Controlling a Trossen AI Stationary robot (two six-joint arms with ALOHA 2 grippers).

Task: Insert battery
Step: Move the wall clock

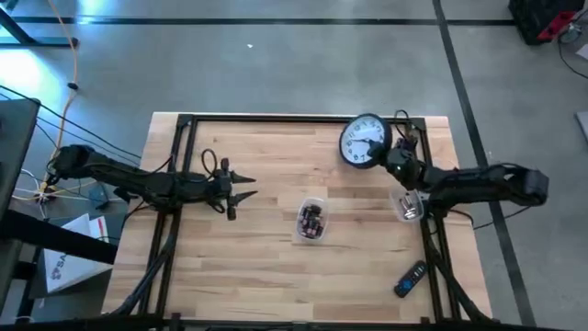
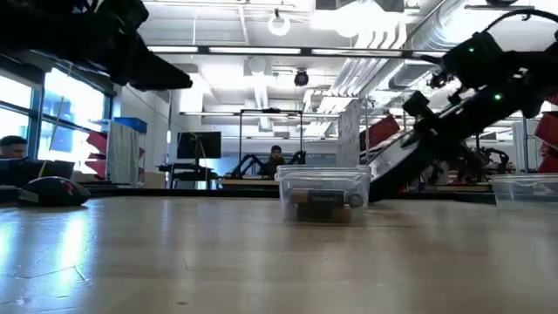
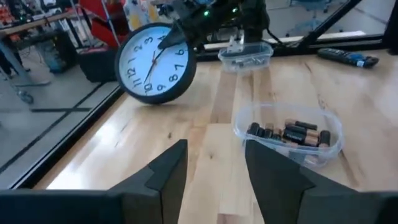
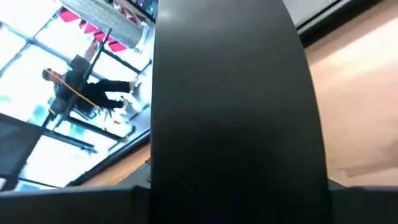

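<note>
While the left gripper hangs over the left half of the wooden table with its two fingers parted and nothing between them, the work sits further right. The clear tub of batteries rests near the table's middle, just ahead of those open fingers in the left wrist view, and the cells lie loose in it in a jumble.

Right of the tub, the wall clock is tipped up on its edge near the far side, face toward the left arm. The right gripper is pressed in at the clock's rim; it appears to be gripping the clock, but its own camera is blocked by a dark surface, so I cannot tell how its jaws stand. A second clear container lies just beside that arm, and a remote control lies near the front right corner.

To do this step well, the right arm should keep the clock steady and turn its back toward the left arm. The left gripper should pick one battery cleanly, by its middle.
</note>
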